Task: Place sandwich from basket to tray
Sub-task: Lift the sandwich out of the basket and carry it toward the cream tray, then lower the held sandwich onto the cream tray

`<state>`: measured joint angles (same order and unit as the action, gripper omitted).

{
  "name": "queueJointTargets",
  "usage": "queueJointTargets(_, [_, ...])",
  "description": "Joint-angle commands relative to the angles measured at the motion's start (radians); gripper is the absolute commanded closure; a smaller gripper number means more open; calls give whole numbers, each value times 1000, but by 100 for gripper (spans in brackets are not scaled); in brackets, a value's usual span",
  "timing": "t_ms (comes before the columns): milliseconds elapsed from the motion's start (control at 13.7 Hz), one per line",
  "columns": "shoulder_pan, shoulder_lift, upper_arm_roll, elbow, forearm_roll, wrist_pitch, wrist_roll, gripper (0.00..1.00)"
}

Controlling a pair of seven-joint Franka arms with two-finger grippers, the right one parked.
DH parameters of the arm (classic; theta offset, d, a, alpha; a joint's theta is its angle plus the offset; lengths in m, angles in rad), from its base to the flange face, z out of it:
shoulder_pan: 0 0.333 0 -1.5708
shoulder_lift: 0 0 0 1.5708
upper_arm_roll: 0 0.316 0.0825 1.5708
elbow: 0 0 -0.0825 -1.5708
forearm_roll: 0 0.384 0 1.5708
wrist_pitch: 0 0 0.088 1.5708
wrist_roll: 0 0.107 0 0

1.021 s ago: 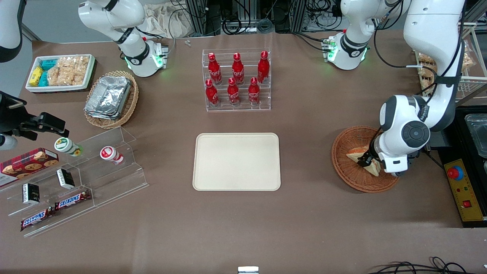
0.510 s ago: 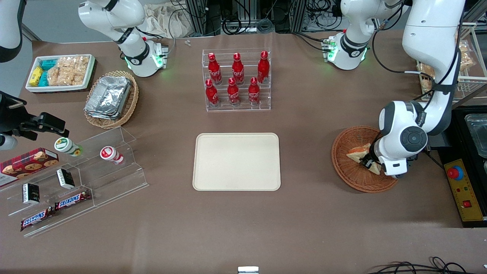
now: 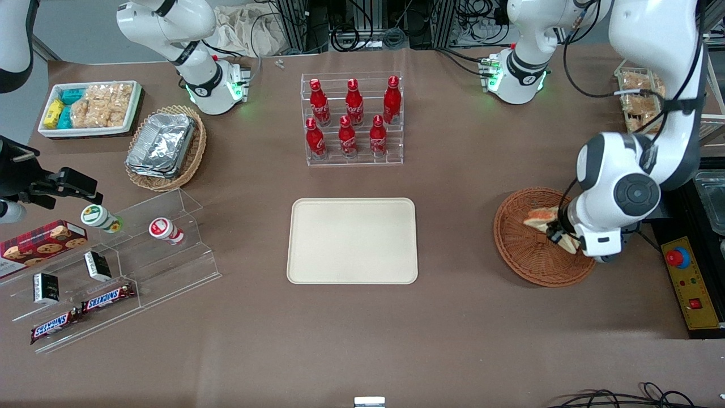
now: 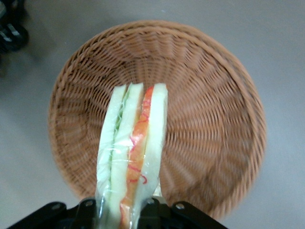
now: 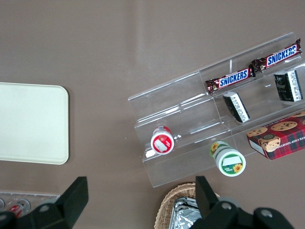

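Note:
The sandwich [image 4: 133, 152], a plastic-wrapped wedge of white bread with orange-red and green layers, is clamped between the fingers of my left gripper [image 4: 121, 212]. It hangs above the reddish-brown wicker basket [image 4: 214, 119], clear of the weave. From the front, the sandwich [image 3: 542, 217] shows over the basket [image 3: 518, 249] with the gripper [image 3: 558, 233] shut on it under the white wrist. The cream tray [image 3: 352, 240] lies flat mid-table, well toward the parked arm's end from the basket, with nothing on it.
A clear rack of red bottles [image 3: 352, 120] stands farther from the front camera than the tray. A tan basket of foil containers [image 3: 165, 148], a white snack tray [image 3: 90, 107] and an acrylic stand with snacks [image 3: 113, 266] lie toward the parked arm's end. A control box [image 3: 690, 283] sits beside the basket.
The gripper has risen with the sandwich, lifting it off the basket floor and shifting slightly away from the front camera and toward the working arm's end.

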<state>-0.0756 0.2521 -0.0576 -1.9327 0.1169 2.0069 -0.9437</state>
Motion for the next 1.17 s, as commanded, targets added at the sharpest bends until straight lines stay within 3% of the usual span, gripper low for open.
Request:
queueJointTargets(0, [-7, -36, -156, 69, 3, -126, 127, 100])
queueJointTargets(365, [-7, 13, -413, 72, -34, 48, 177, 100])
queueJointTargets(510, [-19, 59, -473, 72, -30, 120, 172, 100])
queueJointTargets(948, [-89, 226, -472, 74, -3, 324, 163, 100])
queueJointTargets(1094, [-89, 269, -472, 75, 55, 372, 160, 100])
